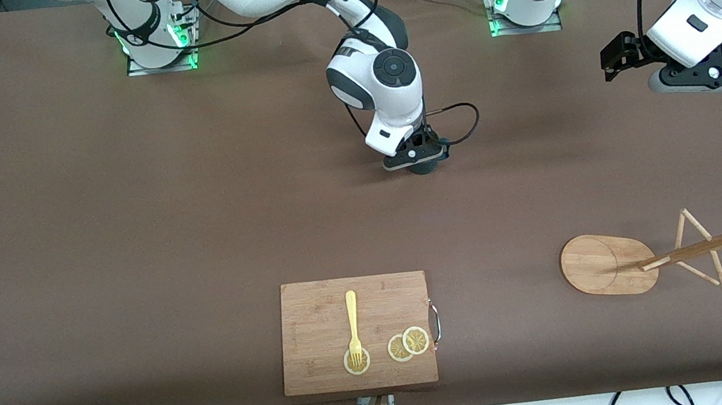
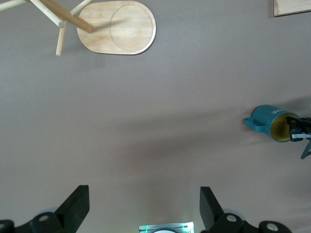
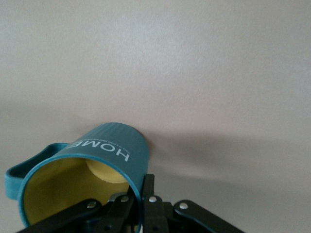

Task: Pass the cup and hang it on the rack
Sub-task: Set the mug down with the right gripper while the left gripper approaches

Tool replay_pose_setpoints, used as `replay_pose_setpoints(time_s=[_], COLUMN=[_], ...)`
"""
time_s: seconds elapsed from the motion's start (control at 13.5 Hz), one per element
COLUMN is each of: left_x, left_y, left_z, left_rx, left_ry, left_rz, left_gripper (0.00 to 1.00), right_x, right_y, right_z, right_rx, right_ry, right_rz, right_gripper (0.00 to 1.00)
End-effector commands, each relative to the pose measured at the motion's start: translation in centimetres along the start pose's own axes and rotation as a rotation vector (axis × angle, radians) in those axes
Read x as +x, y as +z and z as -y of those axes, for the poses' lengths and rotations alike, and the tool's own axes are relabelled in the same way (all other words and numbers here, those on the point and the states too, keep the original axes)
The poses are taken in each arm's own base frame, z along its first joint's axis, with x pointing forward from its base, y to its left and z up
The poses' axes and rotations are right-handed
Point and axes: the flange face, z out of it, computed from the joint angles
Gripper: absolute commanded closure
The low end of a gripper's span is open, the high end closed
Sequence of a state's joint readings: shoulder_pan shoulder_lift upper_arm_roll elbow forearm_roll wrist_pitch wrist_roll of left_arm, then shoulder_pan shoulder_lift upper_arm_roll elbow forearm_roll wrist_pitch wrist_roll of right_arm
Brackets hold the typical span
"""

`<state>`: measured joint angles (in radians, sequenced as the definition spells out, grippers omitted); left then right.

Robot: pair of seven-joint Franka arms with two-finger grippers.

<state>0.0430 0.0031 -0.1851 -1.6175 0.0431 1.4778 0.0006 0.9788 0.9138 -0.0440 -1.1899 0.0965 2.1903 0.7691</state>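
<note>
The dark teal cup (image 3: 97,160) stands upright at the middle of the table, its yellowish inside facing my right gripper (image 3: 143,183). That gripper is shut on the cup's rim, one finger inside and one outside. In the front view the gripper (image 1: 421,158) hides most of the cup (image 1: 426,167). The left wrist view shows the cup (image 2: 269,122) with its handle pointing away from the gripper. My left gripper (image 2: 145,196) is open and empty, up in the air at the left arm's end of the table (image 1: 712,85). The wooden rack (image 1: 620,262) stands nearer to the front camera; its oval base also shows in the left wrist view (image 2: 116,26).
A wooden cutting board (image 1: 356,332) with a yellow fork (image 1: 353,325) and lemon slices (image 1: 407,344) lies near the table's front edge. Brown table surface (image 1: 127,226) spreads between the cup and the rack.
</note>
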Motion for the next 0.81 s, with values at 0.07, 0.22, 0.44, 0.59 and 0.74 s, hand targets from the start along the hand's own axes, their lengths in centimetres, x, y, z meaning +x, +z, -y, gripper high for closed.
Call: replay_pose_setpoints(time_s=[0.07,0.22,0.44,0.59,0.74], left_x=[-0.5,-0.6,-0.5,-0.1,0.0], left_y=[0.1,1.4,4.6,8.7,13.5], left_z=[0.8,0.1,0.2,2.6,6.2], left_rx=[0.004,-0.055,-0.129,-0.296,-0.500], left_ry=[0.039,0.126,0.396,0.476,0.643], left_rz=[0.042,0.110,0.187,0.148,0.001], left_gripper=[0.00,0.00,0.00,0.00,0.00], right_x=[0.5,0.5,1.0,2.3,5.0], right_y=[0.3,-0.1,-2.5,-7.5,-12.9], right_z=[0.4,0.5,0.0,-1.1,-4.5], right_rx=[0.000,0.002,-0.013,0.006,0.022], right_ry=[-0.004,-0.001,0.032,0.057,0.102], right_rz=[-0.036,-0.036,-0.013,-0.016,0.005], right_gripper=[0.82,0.69,0.60,0.48,0.27])
